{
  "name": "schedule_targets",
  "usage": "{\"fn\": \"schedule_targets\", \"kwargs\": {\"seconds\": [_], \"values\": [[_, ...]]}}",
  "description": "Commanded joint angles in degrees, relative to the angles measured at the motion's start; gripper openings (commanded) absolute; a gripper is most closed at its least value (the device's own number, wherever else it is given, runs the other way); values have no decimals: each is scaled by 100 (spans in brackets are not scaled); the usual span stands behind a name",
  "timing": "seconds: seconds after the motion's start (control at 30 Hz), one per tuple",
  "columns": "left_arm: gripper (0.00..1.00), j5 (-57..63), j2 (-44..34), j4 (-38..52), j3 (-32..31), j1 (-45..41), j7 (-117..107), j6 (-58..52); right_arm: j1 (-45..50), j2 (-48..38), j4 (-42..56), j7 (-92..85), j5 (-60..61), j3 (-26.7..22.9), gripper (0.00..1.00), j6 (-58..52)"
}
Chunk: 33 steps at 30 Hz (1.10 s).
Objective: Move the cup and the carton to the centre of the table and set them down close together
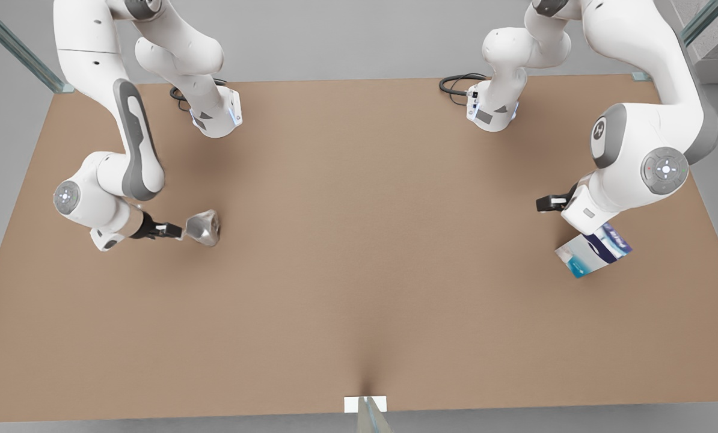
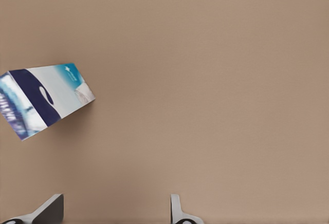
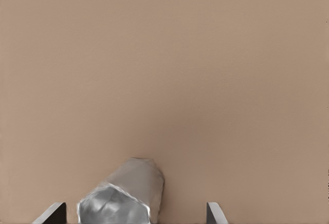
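The silvery faceted cup (image 1: 203,228) sits on the table (image 1: 359,252) at the front view's left. My right gripper (image 1: 175,230) is right at it and open. In the right wrist view the cup (image 3: 123,198) lies between the spread fingertips (image 3: 53,212), closer to one of them. The white and blue carton (image 1: 593,251) with its navy band is at the front view's right, partly under the other arm's hand. My left gripper (image 1: 550,202) is open and holds nothing. In the left wrist view the carton (image 2: 46,99) is off to one side of the fingers (image 2: 177,209).
Two white arm bases (image 1: 217,117) (image 1: 491,108) with black cables stand at the table's far edge. A small white marker (image 1: 365,404) sits at the middle of the near edge. Bare tabletop lies between cup and carton.
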Motion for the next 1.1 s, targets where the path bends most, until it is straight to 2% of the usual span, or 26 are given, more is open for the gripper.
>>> {"fn": "schedule_targets", "kwargs": {"seconds": [0.0, 0.2, 0.33, 0.4, 0.53, 0.77, 0.9, 1.07], "values": [[100, 7, 1, 3, 0, -5, -11, 0, 48, -6, -68, -10, 109, 0, 100, 77], [100, 7, 45, 3, 0, -5, -142, 0, 48, 214, -147, -159, 759, -44, 100, 376], [100, 7, 36, -32, 0, -5, -222, 0, 48, 240, -279, -212, 759, -36, 100, 772], [100, 7, 36, -32, 0, -5, -222, 0, 22, 179, -253, -300, 786, -62, 100, 421], [100, 7, 71, -216, 0, -5, -327, 36, 22, 161, -253, -986, 1788, -203, 100, -116], [100, -46, 177, -313, -9, -5, -327, 238, 22, 108, -244, -1355, 1436, -159, 99, -951], [100, -64, 238, -304, -9, -5, -327, 238, 39, 91, -227, -1074, 645, -27, 99, -687], [100, -64, 247, -304, -9, -5, -327, 238, 39, 240, -262, -810, 619, -35, 99, -133]]}}
